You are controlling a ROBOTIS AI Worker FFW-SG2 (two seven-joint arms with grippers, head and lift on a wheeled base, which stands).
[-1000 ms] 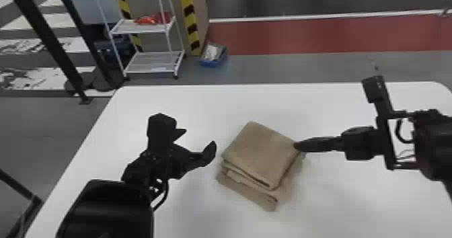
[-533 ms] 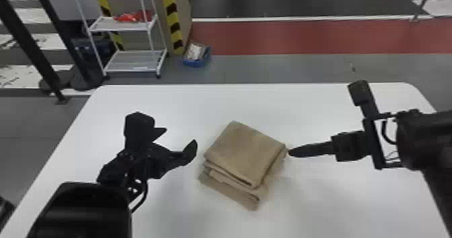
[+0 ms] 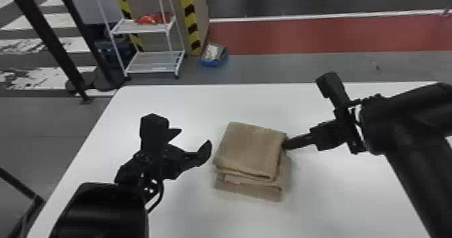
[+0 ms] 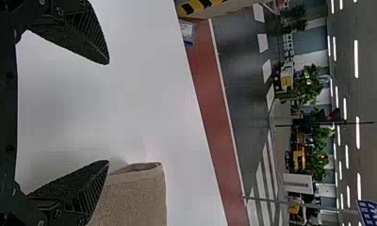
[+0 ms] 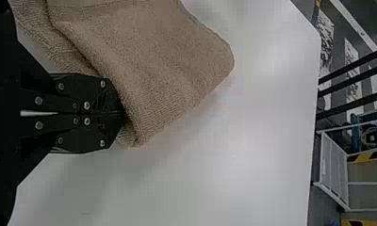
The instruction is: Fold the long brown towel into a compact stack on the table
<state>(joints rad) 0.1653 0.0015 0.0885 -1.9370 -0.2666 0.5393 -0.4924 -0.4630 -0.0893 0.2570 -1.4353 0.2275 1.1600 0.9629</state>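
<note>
From over here, the head view has the brown towel (image 3: 250, 150) on the white desk (image 3: 353, 193), folded into a thick pile with lower layers poking out on the near side. The left claw (image 3: 195, 138) is spread wide beside it; the right claw (image 3: 286, 145) touches the opposite edge.

In the left wrist view, that wide claw has nothing gripped, one finger right by the towel's edge.

In the right wrist view, the fingers are pressed together, nosing against the folds, no cloth visibly pinched. I'd guess it's light, floppy, hardly slippery or fragile; best grasped through all layers at the sides.
</note>
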